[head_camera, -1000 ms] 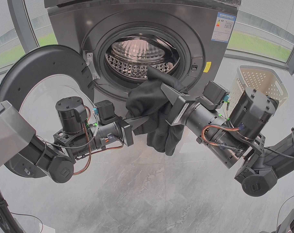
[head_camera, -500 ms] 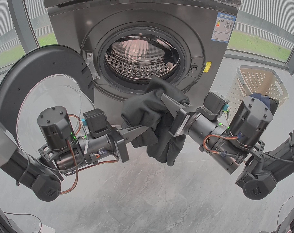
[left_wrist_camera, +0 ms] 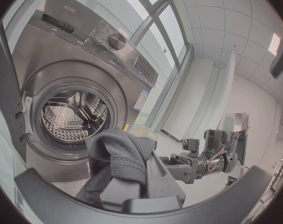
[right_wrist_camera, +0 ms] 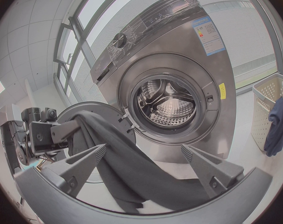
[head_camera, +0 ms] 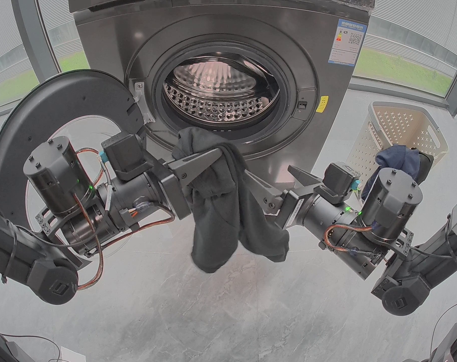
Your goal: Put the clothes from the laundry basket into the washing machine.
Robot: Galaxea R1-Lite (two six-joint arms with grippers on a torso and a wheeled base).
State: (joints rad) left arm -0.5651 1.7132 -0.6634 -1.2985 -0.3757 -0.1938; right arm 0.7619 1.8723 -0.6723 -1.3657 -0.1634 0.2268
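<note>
A dark grey garment [head_camera: 221,212] hangs from my left gripper [head_camera: 211,161], which is shut on its upper fold just below the washing machine's open drum [head_camera: 221,94]. In the left wrist view the cloth [left_wrist_camera: 122,150] bunches over the left gripper [left_wrist_camera: 138,173]. My right gripper [head_camera: 271,179] stands open to the right of the garment, whose lower part drapes between its fingers [right_wrist_camera: 97,154] in the right wrist view. The laundry basket [head_camera: 407,124] stands on the floor at the right with a blue garment [head_camera: 397,158] over its rim.
The machine's round door [head_camera: 62,116] is swung open to the left, close behind my left arm. The basket [right_wrist_camera: 269,100] and blue garment [right_wrist_camera: 278,125] sit right of the machine. Grey tiled floor [head_camera: 228,307] lies open below both arms.
The right gripper has opened, let go of the dark garment and drawn back down to the right. The left gripper has stayed shut on it and lifted it up and left towards the drum.
</note>
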